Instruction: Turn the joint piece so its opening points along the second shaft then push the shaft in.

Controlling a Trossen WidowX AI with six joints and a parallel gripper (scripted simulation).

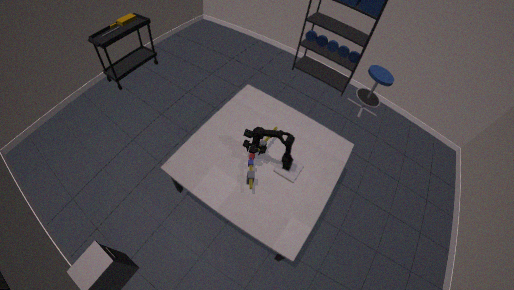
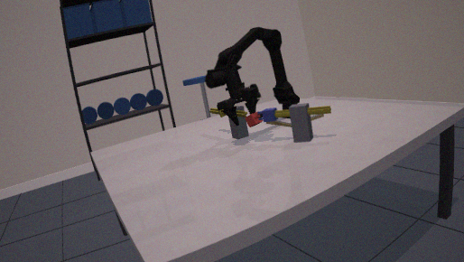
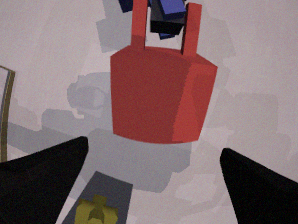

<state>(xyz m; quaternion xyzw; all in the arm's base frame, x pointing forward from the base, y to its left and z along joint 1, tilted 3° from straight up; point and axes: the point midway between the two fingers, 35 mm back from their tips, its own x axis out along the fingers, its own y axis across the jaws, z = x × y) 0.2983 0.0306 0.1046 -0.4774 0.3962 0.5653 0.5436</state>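
The red square joint piece (image 1: 251, 156) (image 2: 254, 119) (image 3: 150, 95) hangs on the blue hinge part (image 1: 251, 162) (image 2: 270, 115) (image 3: 172, 9) of the first yellow shaft (image 1: 251, 185) (image 2: 322, 109), held by a grey block (image 1: 251, 175) (image 2: 301, 124). The second yellow shaft (image 2: 216, 111) (image 3: 97, 214) sits in the other grey block (image 2: 239, 129) (image 3: 109, 185), its end apart from the red piece. My gripper (image 2: 245, 117) (image 3: 156, 151) is open and empty. Its fingertips are low beside the red piece, which shows just beyond them in the wrist view. The red piece's opening is hidden.
The arm's base plate (image 1: 288, 173) stands on the white table (image 1: 210, 165) (image 2: 190, 190), to the side of the shafts. A shelf rack, a blue stool (image 1: 381, 75) and a cart (image 1: 120, 30) stand away from the table.
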